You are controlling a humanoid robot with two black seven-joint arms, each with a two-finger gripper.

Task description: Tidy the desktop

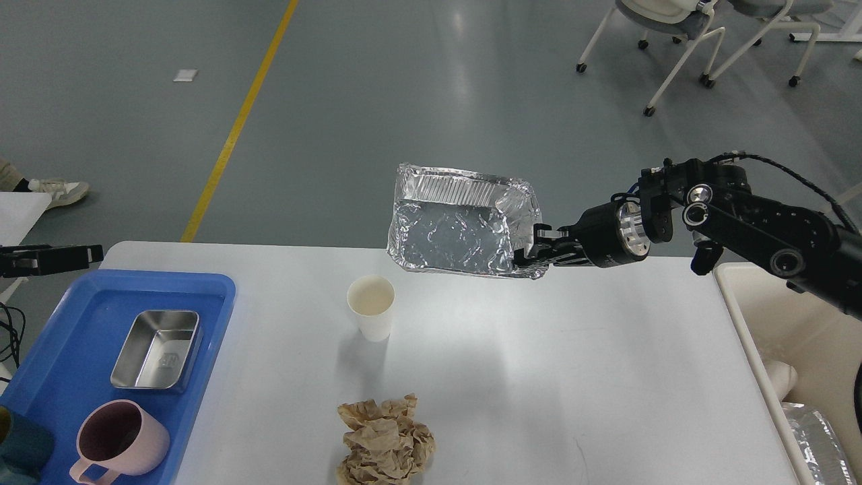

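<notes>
Right gripper (pixel 527 250): clamped on the right rim of the foil pan (pixel 461 229), holding it in the air over the far edge of the desktop (pixel 572 364).
Foil pan: tilted, its open side facing the camera; crumpled at the gripped corner.
Left gripper (pixel 50 259): a dark tip at the picture's left edge, just beyond the far left corner of the desktop; whether its fingers are apart or together cannot be told.
Desktop: white, filling the lower picture.
Paper cup (pixel 370 308): upright, left of centre, nearer the far edge.
Brown paper (pixel 385 441): a crumpled wad at the near edge.
Blue tray (pixel 64 316): over the left edge; a steel box (pixel 157 351) and a pink mug (pixel 120 443) lie in it.
Bin (pixel 794 337): cream, beside the right edge.
</notes>
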